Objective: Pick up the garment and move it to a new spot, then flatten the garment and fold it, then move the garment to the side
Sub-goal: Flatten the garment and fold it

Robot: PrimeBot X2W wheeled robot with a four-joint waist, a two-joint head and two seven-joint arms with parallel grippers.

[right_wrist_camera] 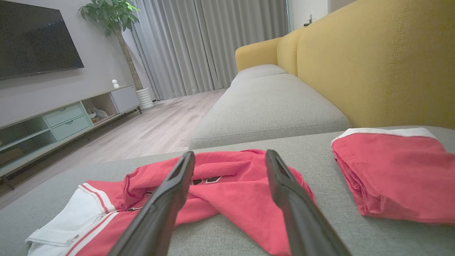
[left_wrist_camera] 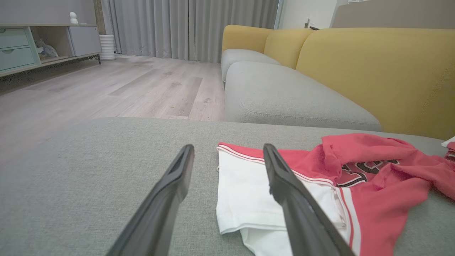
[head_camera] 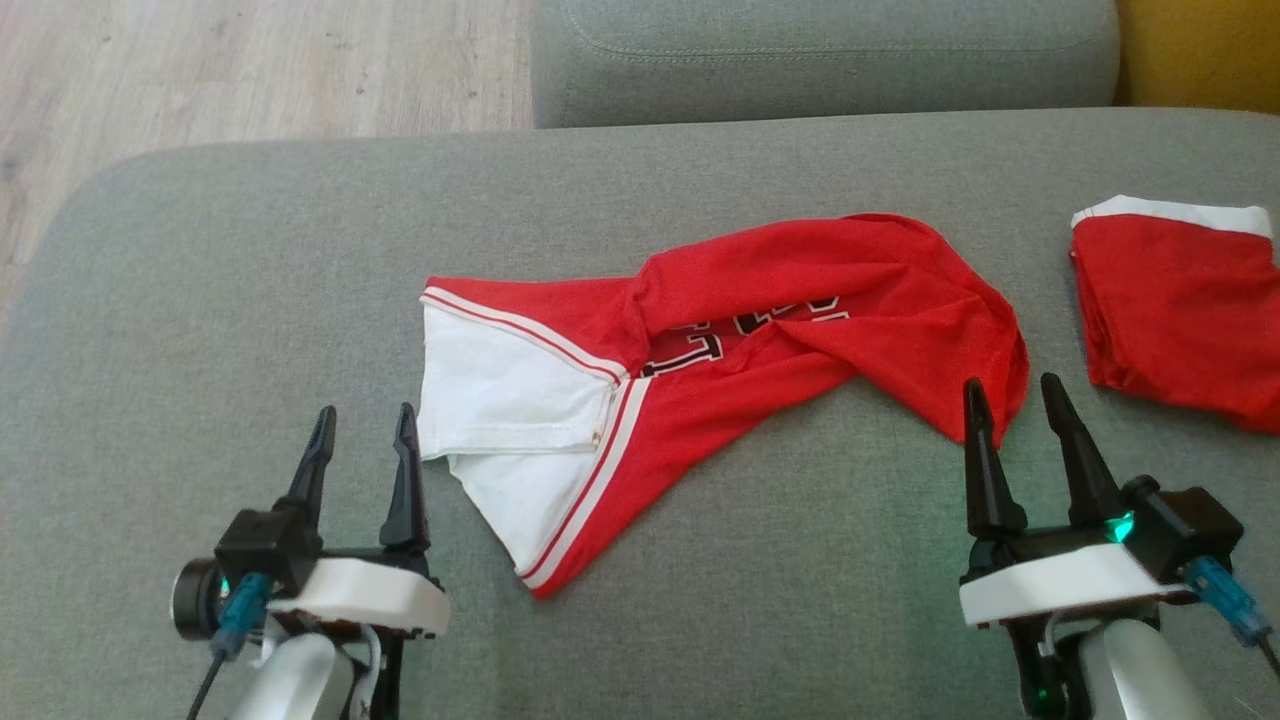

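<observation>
A crumpled red garment (head_camera: 760,330) with white panels and striped trim lies across the middle of the grey cushion (head_camera: 250,260); dark lettering shows in a fold. It also lies ahead of the fingers in the left wrist view (left_wrist_camera: 373,185) and the right wrist view (right_wrist_camera: 231,192). My left gripper (head_camera: 362,425) stands open just left of the garment's white end, nothing between its fingers. My right gripper (head_camera: 1018,393) is open too, its tips at the garment's lower right red edge, holding nothing.
A second red garment (head_camera: 1180,310) with a white band lies folded at the cushion's right. Another grey seat cushion (head_camera: 820,60) sits beyond, a yellow sofa back (left_wrist_camera: 376,74) to the right, wood floor (head_camera: 250,70) at the far left.
</observation>
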